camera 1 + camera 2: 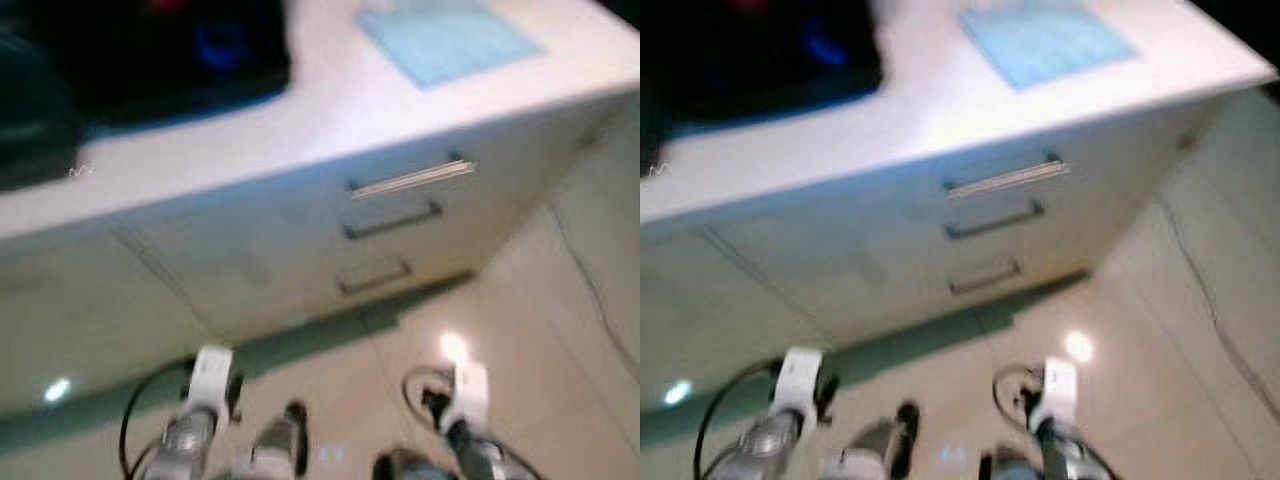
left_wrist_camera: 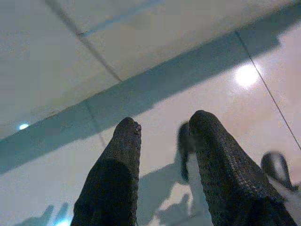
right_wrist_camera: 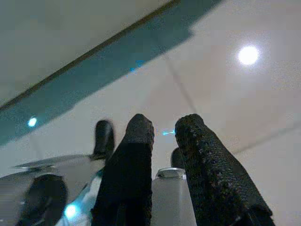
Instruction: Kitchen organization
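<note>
Three metal bar handles sit one above another on the front of a white kitchen cabinet, near its right corner; the top handle catches the light and the lower two are darker. The head views are blurred. Above the drawers runs a pale white countertop. A light blue rectangular mat lies flat on it near the right end, toward the back edge. At the left end of the countertop sit large black objects, one with a blue spot on it, though the blur makes it hard to tell what they are.

Both silver arms hang low in front of the cabinet base, over a glossy beige tiled floor that reflects ceiling lights. The left arm is at the lower left with a black cable looping beside it, the right arm at the lower right, each with a white band at the wrist.

In the left wrist view the left gripper points down at the floor, its two black textured fingers spread apart with tile visible between them, holding nothing. In the right wrist view the right gripper likewise points at the floor, its fingers parted by a narrower gap and empty. Dark rounded shapes below them look like the robot's feet.
</note>
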